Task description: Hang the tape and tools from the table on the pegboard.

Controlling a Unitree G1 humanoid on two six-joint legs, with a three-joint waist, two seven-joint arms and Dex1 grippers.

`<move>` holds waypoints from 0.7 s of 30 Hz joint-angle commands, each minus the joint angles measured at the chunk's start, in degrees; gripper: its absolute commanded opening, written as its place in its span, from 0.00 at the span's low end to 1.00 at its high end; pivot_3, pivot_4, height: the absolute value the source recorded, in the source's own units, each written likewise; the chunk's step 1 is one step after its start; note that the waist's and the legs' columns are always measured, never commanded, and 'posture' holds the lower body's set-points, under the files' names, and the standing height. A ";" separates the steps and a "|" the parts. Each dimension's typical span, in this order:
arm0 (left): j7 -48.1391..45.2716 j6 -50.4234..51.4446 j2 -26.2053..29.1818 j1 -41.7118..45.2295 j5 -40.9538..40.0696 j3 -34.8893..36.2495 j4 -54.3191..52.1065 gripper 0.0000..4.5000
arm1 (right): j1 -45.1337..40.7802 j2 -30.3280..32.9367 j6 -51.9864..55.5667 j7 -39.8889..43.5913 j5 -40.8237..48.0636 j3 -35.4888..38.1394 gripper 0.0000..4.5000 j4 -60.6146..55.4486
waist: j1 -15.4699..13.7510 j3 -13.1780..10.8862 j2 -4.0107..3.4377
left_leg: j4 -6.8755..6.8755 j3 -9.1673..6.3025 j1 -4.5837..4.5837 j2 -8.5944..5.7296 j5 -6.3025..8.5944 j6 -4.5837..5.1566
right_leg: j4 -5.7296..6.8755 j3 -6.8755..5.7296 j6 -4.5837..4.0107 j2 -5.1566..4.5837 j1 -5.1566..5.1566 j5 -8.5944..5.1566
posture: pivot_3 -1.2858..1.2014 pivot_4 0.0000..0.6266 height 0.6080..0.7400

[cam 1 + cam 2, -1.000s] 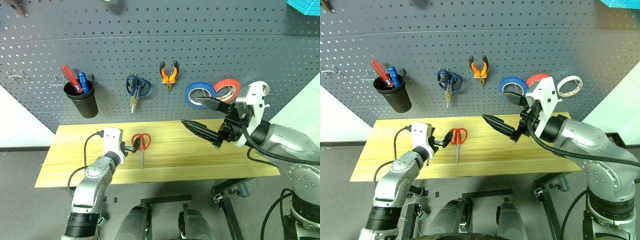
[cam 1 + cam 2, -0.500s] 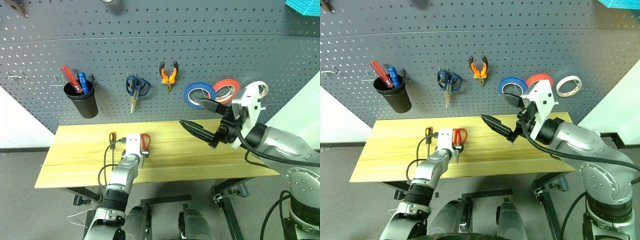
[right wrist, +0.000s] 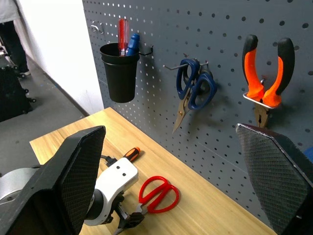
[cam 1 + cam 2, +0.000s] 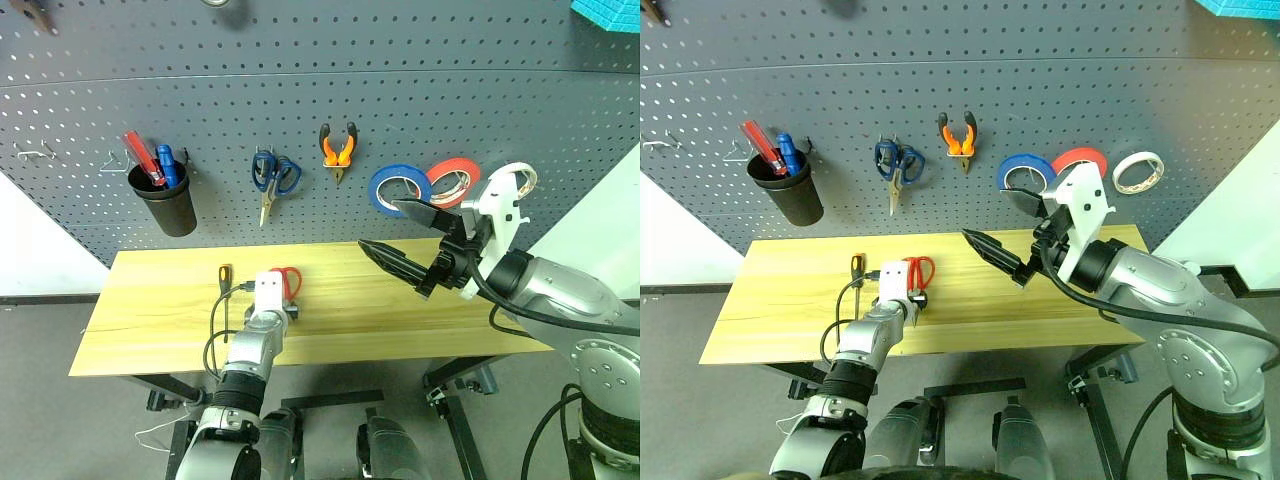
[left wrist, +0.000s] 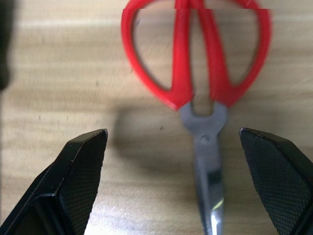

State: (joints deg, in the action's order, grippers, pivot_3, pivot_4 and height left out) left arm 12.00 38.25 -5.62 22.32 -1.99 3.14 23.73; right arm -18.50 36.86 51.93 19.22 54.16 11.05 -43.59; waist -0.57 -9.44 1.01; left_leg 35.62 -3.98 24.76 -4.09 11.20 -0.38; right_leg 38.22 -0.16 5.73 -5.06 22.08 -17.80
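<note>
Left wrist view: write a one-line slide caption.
Open left claw poised over the red-handled scissors lying flat on the wooden table, one finger on each side of the pivot and blades.

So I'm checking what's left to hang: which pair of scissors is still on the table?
The red-handled scissors, lying flat on the table under the left tool. The blue-handled scissors hang on the pegboard.
</note>
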 commanded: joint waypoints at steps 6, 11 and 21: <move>0.23 -3.48 -0.88 3.37 -0.18 1.11 5.68 1.00 | 0.31 1.24 -0.79 -2.48 2.72 2.04 1.00 -2.88 | 0.00 -0.02 0.03 | 0.08 0.00 0.00 0.00 0.04 0.06 | -0.02 0.00 0.03 -0.03 -0.06 0.01 | 0.48 0.26 1.00; 0.48 -4.85 -1.85 5.36 -0.33 1.52 9.53 1.00 | 0.65 1.47 -0.84 -3.41 3.45 1.87 1.00 -3.26 | 0.04 -0.03 0.04 | 0.11 0.00 0.00 0.00 0.07 0.10 | -0.05 0.00 0.04 -0.06 -0.10 0.02 | 0.48 0.26 1.00; 3.40 -3.81 -3.15 5.17 0.28 1.62 10.62 1.00 | 0.77 1.83 -1.09 -4.64 3.72 1.38 1.00 -3.40 | 0.08 -0.03 0.04 | 0.16 0.00 0.00 0.00 0.10 0.15 | -0.10 0.00 0.08 -0.08 -0.15 0.03 | 0.48 0.26 1.00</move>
State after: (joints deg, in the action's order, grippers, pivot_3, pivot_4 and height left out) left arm 14.41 33.32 -8.37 28.02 -1.87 4.30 33.89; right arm -17.66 37.88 51.94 14.84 57.18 11.67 -44.93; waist -0.49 -9.46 1.05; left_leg 35.78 -3.98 24.77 -4.09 11.30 -0.23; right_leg 38.12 -0.15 5.82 -5.14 21.92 -17.77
